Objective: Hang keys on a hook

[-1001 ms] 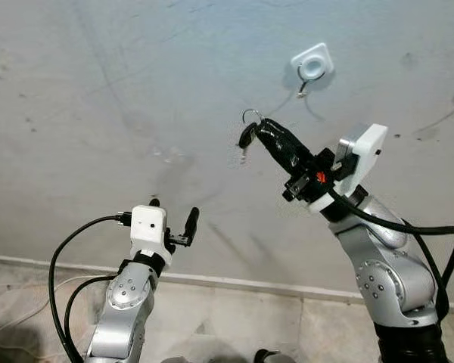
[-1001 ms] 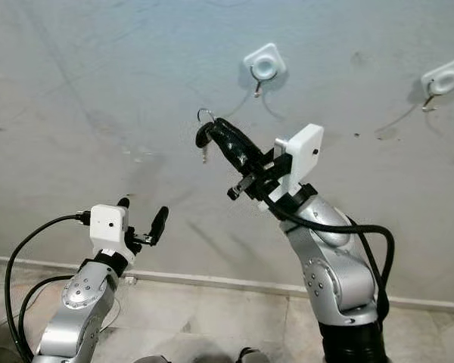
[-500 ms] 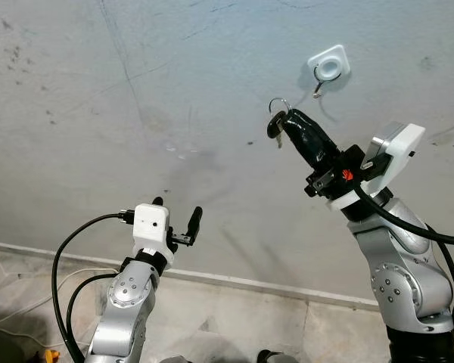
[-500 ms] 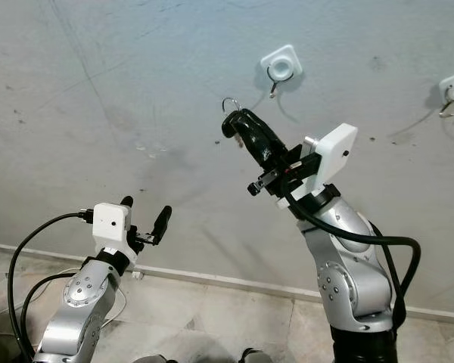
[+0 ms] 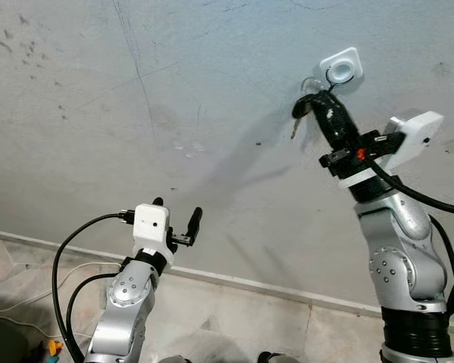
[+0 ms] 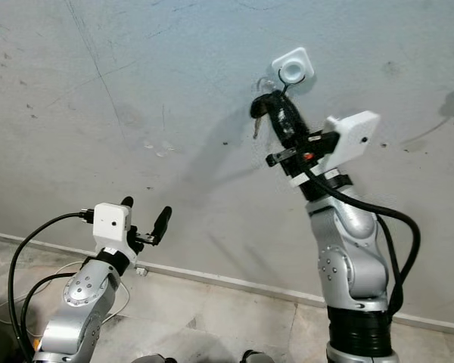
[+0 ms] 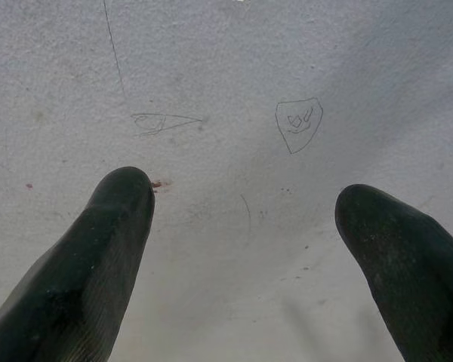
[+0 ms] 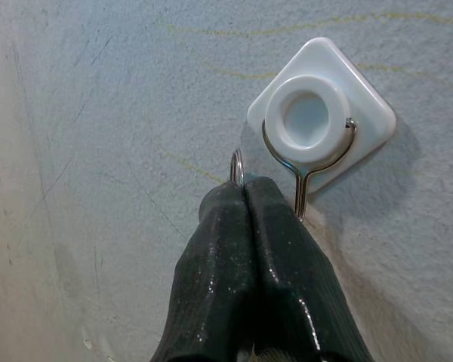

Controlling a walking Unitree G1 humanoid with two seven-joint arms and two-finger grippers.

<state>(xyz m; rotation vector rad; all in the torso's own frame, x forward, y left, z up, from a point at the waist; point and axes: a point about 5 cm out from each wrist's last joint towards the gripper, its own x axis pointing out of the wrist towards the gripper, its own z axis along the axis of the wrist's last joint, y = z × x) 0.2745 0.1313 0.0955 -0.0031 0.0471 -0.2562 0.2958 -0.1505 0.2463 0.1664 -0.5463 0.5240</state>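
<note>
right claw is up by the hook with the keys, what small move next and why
Probably a small nudge of the right claw sideways toward the hook's wire tip, then up and over it. The claw is shut on the keys, and the key ring pokes out just beside the wire, not yet threaded on. The left claw hangs open and low.

A plain room in a home: scuffed grey wall (image 5: 136, 113) fills the frame, white stick-on hook (image 5: 342, 70) upper right, tiled floor (image 5: 234, 318) along the bottom.
</note>
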